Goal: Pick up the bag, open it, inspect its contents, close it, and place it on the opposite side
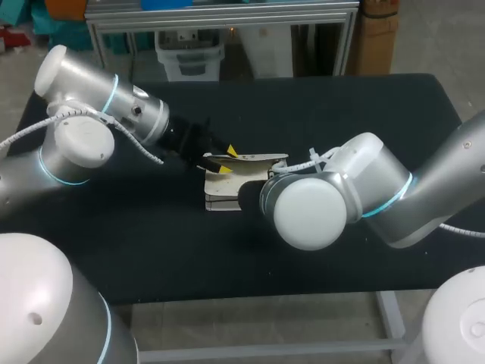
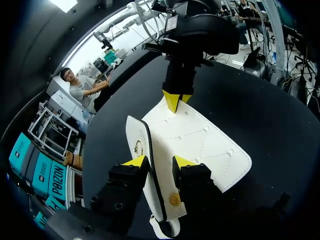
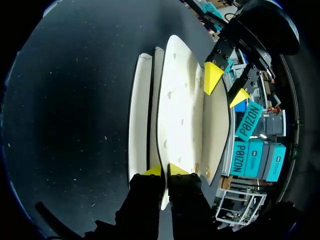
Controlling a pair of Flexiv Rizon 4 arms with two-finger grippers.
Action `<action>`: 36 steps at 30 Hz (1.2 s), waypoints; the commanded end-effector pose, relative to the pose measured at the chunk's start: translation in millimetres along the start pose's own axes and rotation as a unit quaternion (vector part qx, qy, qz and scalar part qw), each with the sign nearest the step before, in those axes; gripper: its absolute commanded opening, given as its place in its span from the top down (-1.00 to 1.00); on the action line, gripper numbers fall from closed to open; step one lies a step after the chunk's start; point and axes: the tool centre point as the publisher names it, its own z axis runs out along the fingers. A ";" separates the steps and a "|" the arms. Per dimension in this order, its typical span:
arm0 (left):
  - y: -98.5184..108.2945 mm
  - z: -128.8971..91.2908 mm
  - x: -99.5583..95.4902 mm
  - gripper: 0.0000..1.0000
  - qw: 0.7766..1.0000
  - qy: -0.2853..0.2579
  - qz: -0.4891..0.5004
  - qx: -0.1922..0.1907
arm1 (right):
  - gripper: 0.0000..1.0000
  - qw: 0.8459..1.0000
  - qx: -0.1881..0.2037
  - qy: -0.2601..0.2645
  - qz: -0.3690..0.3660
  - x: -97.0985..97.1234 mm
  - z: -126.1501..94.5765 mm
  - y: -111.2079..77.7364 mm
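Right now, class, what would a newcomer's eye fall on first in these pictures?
A white bag lies in the middle of the black table. Both arms meet at it: the right gripper is shut on one edge, the left gripper at the opposite end.

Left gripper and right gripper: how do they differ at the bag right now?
The left gripper has its tips set wide, with the bag's thin black-trimmed flap between them and room to spare; the right gripper has its tips nearly together, pinching the thin flap. They are at opposite ends, facing each other. Only the right is shut on the bag.
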 end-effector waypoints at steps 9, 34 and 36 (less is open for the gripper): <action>2.2 6.2 3.4 1.00 1.000 -0.007 0.001 -0.017 | 1.00 0.998 -0.004 -0.057 0.000 4.5 2.9 -0.9; 5.6 22.5 30.5 0.36 0.993 0.121 -0.007 -0.014 | 1.00 0.998 -0.004 -0.057 0.000 4.5 2.9 -0.9; 5.9 20.4 29.4 0.35 0.993 0.117 -0.008 -0.014 | 1.00 0.998 -0.004 -0.057 0.000 4.5 2.9 -0.9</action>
